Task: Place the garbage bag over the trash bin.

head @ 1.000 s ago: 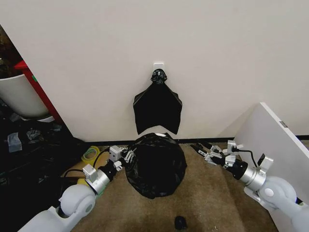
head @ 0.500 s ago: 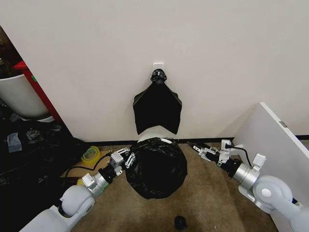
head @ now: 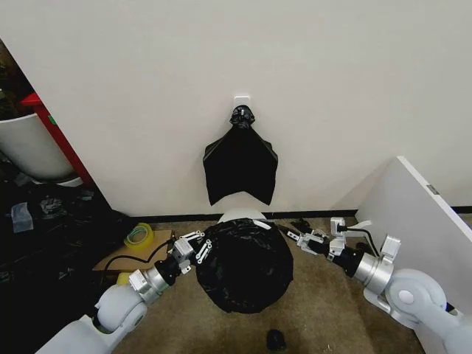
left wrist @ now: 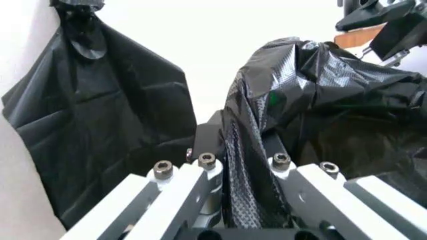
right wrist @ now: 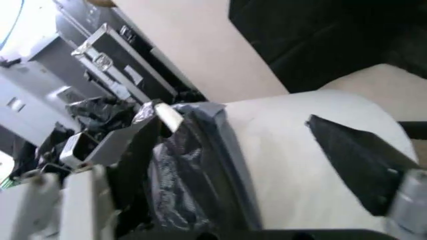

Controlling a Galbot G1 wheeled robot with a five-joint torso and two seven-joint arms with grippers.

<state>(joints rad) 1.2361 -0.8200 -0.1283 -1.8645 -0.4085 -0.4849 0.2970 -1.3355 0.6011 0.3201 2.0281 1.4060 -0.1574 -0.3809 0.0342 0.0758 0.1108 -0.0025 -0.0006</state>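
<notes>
Now, item log, approx. mid-task:

- Garbage bag (head: 247,269): black glossy sack, draped over most of the trash bin (head: 237,216). It sits lower and further fwd than a second ago; a cream arc of rim now shows at the wall side, where earlier the plastic hid it.
- Left gripper (head: 193,247): at bag's left edge, clenched on a fold of film; the left wrist view shows plastic (left wrist: 250,150) pinched between the fingers. It has risen a little, and moved in w/ the bag.
- Right gripper (head: 296,236): at bag's right edge, near the rim, closer in than before. Right wrist view has bag film (right wrist: 193,175) bunched against one finger, bin wall (right wrist: 300,165) beside it; the jaws are not yet closed on it.
- Hanging bunch of spare bags (head: 240,168): on the wall hook above bin, unchanged.
- Meaning for task (judgement): mouth not yet seated round the whole rim; back edge looks uncovered, so the sack prob. needs pulling rearward.
</notes>
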